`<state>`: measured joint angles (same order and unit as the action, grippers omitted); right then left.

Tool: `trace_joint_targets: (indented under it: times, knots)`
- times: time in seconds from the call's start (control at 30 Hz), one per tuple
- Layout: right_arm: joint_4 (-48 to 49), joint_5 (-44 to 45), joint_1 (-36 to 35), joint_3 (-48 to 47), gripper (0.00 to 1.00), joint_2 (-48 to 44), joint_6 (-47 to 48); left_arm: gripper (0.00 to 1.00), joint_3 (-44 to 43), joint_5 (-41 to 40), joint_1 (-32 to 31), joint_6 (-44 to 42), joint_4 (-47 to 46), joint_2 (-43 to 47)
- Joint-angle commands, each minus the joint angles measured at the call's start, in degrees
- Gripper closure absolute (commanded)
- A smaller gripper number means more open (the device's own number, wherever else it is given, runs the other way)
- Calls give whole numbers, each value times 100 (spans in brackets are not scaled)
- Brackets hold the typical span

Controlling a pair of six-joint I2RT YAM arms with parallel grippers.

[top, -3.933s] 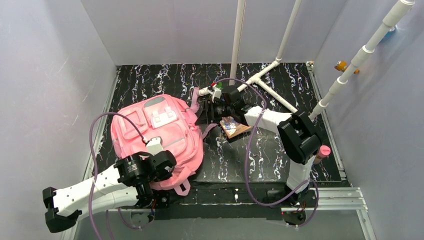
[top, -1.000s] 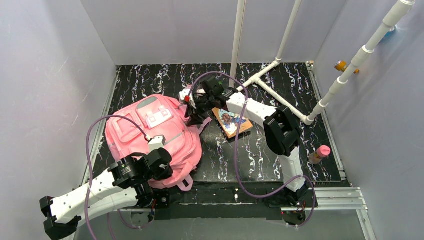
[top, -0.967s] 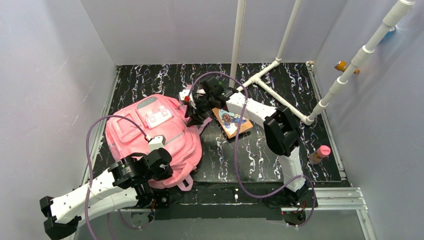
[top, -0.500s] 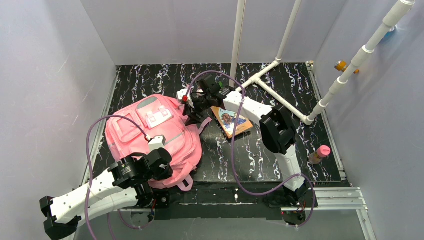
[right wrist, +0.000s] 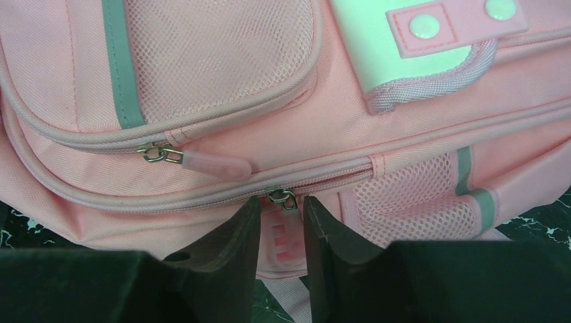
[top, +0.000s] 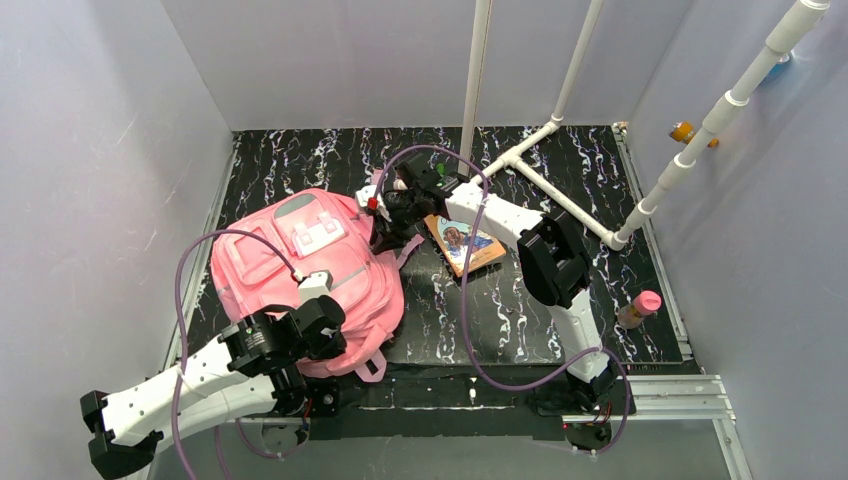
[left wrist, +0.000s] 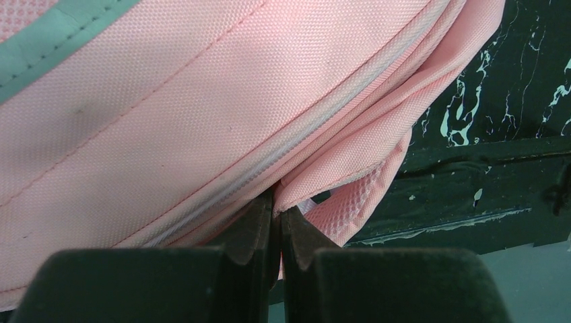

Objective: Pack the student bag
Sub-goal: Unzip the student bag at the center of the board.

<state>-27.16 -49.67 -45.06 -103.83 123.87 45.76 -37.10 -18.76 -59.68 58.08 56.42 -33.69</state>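
The student bag (top: 290,262), a large pink backpack, lies front-up on the left of the black mat. My left gripper (left wrist: 277,202) is shut on a fold of its pink fabric at the near edge, beside the mesh strap (left wrist: 350,208); in the top view that gripper (top: 312,298) sits on the bag's near side. My right gripper (right wrist: 281,205) reaches the bag's far right edge (top: 384,230). Its jaws stand narrowly apart on either side of a pink zipper pull (right wrist: 283,235), just under the metal slider (right wrist: 283,197) of the main zip.
A picture book (top: 465,245) lies on the mat right of the bag. A bottle with a pink cap (top: 640,308) stands at the mat's right edge. White pipes (top: 545,175) cross the back right. Grey walls close in the sides.
My right gripper has edged slightly left along the bag's far edge and its jaws have narrowed around the zipper pull. The left gripper and bag have not moved.
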Motion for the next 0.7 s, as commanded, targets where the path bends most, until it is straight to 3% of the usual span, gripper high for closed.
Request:
trace_joint_targets:
  times: [0.0, 0.1, 0.33, 0.67]
  knots:
    - [-236, -256, 16, -279, 66, 67, 117, 100, -61, 42, 35, 89, 35, -70]
    - [-300, -262, 15, -345, 72, 82, 148, 100, -68, 48, 34, 89, 42, -62]
    - [-397, 43, 6, -309, 99, -187, -90, 100, -60, 25, 35, 98, 52, -50]
    - [-20, -109, -38, 521, 99, -768, -407, 100, -96, -48, 35, 71, 49, -108]
